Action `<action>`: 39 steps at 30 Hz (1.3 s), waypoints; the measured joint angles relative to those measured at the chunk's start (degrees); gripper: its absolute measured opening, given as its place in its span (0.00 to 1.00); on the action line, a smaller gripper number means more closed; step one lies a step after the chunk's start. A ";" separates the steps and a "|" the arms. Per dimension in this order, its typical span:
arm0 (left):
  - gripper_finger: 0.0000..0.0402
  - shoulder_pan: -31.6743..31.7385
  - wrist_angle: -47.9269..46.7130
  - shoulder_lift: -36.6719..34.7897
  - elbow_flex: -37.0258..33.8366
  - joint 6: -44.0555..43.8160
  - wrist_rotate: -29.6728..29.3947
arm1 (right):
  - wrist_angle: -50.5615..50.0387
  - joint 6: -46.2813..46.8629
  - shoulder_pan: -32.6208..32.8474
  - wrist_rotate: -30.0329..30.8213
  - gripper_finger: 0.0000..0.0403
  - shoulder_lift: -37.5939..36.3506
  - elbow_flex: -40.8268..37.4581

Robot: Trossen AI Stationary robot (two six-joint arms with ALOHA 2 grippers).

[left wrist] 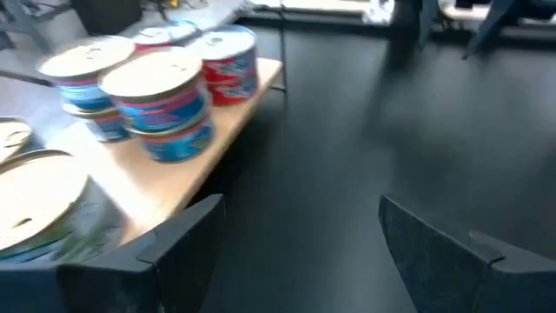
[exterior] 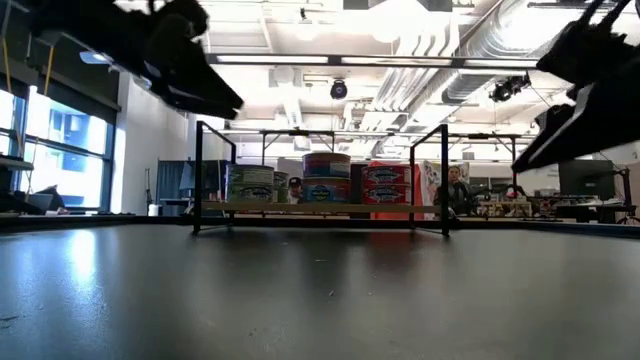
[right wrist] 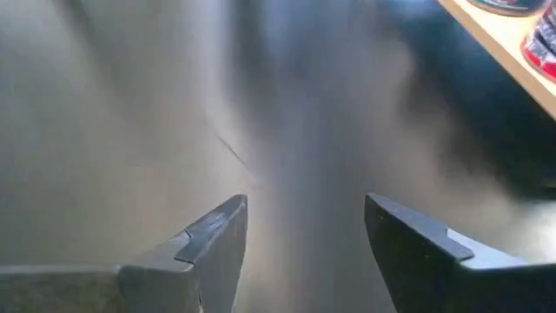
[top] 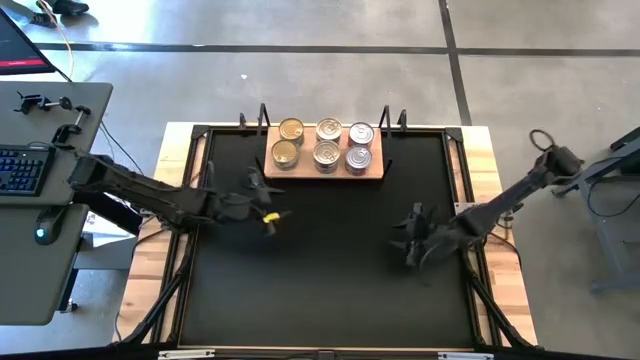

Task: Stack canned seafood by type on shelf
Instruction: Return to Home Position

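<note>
The wooden shelf (top: 378, 170) stands at the table's far edge, with black uprights at its ends. Short round tins (top: 327, 153) sit on it in two rows, gold lids (top: 286, 153) at the left and silver lids at the middle and right. The low view shows them stacked two high: green-labelled (exterior: 250, 183), blue (exterior: 327, 178) and red (exterior: 385, 183). My left gripper (top: 276, 206) hovers open over the black table, just near-left of the shelf. My right gripper (top: 412, 240) is open above the table's right half. Neither holds anything.
The black tabletop (top: 330, 280) lies bare between and in front of the two arms. A desk with a keyboard (top: 20, 170) stands beyond the table's left side. In the low view a person (exterior: 456, 190) stands in the room behind the shelf.
</note>
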 joint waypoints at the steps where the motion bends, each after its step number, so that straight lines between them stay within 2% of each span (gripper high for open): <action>1: 0.74 0.42 0.13 -2.08 -1.16 0.01 -0.01 | 1.12 -0.90 -0.69 -1.43 0.56 -3.48 -1.62; 10: 0.74 5.12 1.85 -21.34 -12.92 0.17 1.57 | 15.04 -10.97 -7.06 -15.78 0.56 -30.63 -14.69; 17: 0.74 10.28 2.88 -32.53 -20.62 0.09 7.22 | 13.83 -15.55 -12.97 -22.84 0.56 -44.58 -18.26; 26: 0.74 18.57 3.37 -41.97 -27.28 1.05 15.45 | 9.94 -18.03 -20.02 -30.31 0.56 -52.53 -18.24; 30: 0.74 22.05 3.20 -45.71 -28.76 1.06 18.70 | 9.40 -18.84 -23.23 -33.62 0.56 -53.49 -18.24; 34: 0.74 24.96 2.22 -48.93 -28.82 2.39 21.26 | 9.33 -19.36 -26.29 -34.13 0.56 -53.65 -18.24; 39: 0.74 28.35 -1.72 -52.89 -28.82 2.96 24.33 | 6.96 -18.89 -29.42 -37.93 0.56 -53.65 -17.24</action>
